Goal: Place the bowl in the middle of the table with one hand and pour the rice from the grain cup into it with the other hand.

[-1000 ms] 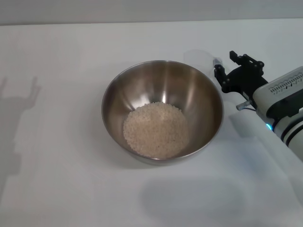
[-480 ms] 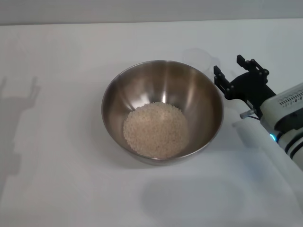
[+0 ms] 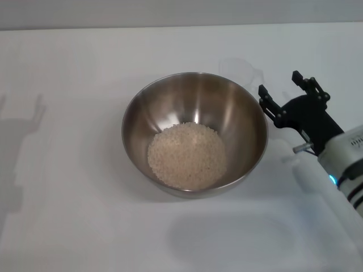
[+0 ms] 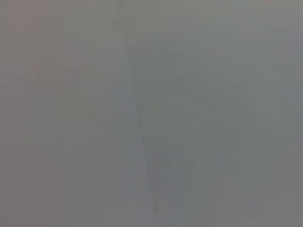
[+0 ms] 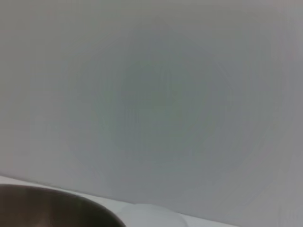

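The steel bowl (image 3: pixel 194 131) stands in the middle of the white table (image 3: pixel 74 187) and holds a pale heap of rice (image 3: pixel 186 154). The clear grain cup (image 3: pixel 238 70) stands upright on the table just behind the bowl's right rim, and looks empty. My right gripper (image 3: pixel 279 83) is open and empty, to the right of the bowl and cup and touching neither. The right wrist view shows the bowl's rim (image 5: pixel 47 205) and the cup's rim (image 5: pixel 151 215) at its lower edge. The left gripper is out of view; the left wrist view shows only a blank grey surface.
The left arm's shadow (image 3: pixel 22 124) falls on the table at the far left. The table's back edge (image 3: pixel 170 26) meets a grey wall.
My right gripper has drawn back to the right and towards me, away from the grain cup, which stays on the table. The bowl and rice have not moved.
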Tool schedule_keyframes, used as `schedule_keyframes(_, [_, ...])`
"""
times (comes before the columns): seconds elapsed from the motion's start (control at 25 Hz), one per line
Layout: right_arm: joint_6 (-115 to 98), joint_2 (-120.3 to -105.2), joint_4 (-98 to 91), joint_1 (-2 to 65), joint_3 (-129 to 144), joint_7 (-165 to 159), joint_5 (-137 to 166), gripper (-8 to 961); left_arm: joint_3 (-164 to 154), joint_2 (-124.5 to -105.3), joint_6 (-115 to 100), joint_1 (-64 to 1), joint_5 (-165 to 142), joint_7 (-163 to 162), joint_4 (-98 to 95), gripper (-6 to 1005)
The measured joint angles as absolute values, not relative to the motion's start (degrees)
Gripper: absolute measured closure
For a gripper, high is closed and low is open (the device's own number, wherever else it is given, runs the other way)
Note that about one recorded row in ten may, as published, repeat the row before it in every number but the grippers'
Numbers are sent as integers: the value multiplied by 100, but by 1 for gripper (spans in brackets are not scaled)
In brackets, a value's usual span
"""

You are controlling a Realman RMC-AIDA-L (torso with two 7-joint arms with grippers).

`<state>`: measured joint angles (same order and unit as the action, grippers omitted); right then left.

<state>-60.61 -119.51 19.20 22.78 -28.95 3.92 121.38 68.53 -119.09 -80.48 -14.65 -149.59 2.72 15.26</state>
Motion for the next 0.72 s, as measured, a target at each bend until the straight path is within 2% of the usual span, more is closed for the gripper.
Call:
schedule_keyframes(0.12, [-6285,-11949,1972,2039,-2847,402,12135,170,6842,-11909,-8087,-1387,-14959,130,1545,187])
schedule_keyframes(0.36, [-7604,-11959,1842,1272,-2903,442,12099,174,6837,-11909,-8089,-1288,-14973,60,1518,187])
schedule_keyframes(0.72, [-9478,-11965,1461,826,-2930,453,12087,174,6851,-11909,-8002,-1257,-14972,-128,1470,187])
